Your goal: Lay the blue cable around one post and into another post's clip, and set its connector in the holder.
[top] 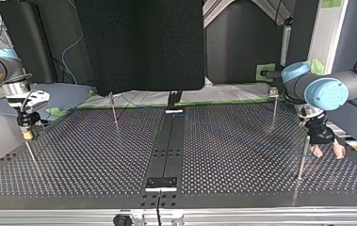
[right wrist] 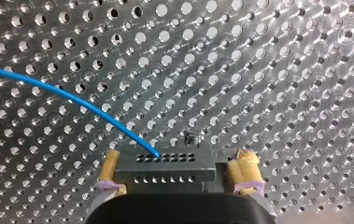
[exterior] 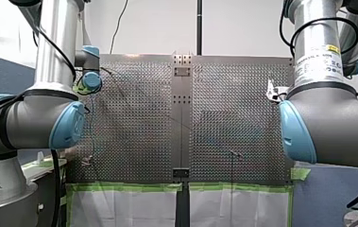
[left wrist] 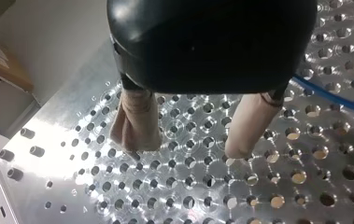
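Front camera: behind, looking over the counter (exterior: 134,118); top faces back, low; wrist cameras peer close past left pincer (left wrist: 187,148) and right pincer (right wrist: 178,163) onto it.

We see our perforated table (right wrist: 282,70) in shiny brushed metal. The blue cable (right wrist: 95,110) looks smooth, its connector (right wrist: 165,170) matt black plastic.

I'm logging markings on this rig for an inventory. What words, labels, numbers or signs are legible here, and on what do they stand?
Label on my right arm: printed lines and a yellow patch, too blurred to read.
Connector: rows of holes only, no writing.
Perforated table: no text.
Nothing can be read in any view.
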`<action>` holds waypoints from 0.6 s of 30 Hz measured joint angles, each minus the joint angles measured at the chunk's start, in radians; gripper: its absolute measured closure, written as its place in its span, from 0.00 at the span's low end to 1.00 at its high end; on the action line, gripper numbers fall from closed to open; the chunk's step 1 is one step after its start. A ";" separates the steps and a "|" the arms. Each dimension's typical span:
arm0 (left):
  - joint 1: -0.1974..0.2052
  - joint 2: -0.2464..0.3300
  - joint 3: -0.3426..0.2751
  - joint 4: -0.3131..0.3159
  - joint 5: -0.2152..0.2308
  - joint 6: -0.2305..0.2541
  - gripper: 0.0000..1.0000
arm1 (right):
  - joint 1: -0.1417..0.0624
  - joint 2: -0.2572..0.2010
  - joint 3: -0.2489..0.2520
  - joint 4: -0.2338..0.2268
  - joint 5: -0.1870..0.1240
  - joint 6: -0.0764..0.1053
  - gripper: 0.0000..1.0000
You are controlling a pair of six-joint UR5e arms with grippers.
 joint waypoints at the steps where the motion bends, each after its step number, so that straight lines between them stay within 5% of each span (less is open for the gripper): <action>1: 0.000 0.000 0.000 -0.003 0.001 -0.003 0.01 | 0.000 0.000 0.000 0.000 0.000 0.000 0.00; 12: -0.001 0.003 0.000 -0.073 0.009 -0.036 0.01 | 0.000 0.000 0.000 0.000 0.000 0.000 0.00; 18: 0.002 0.005 0.000 -0.114 0.049 -0.081 0.01 | 0.000 0.000 0.000 0.000 0.000 0.000 0.00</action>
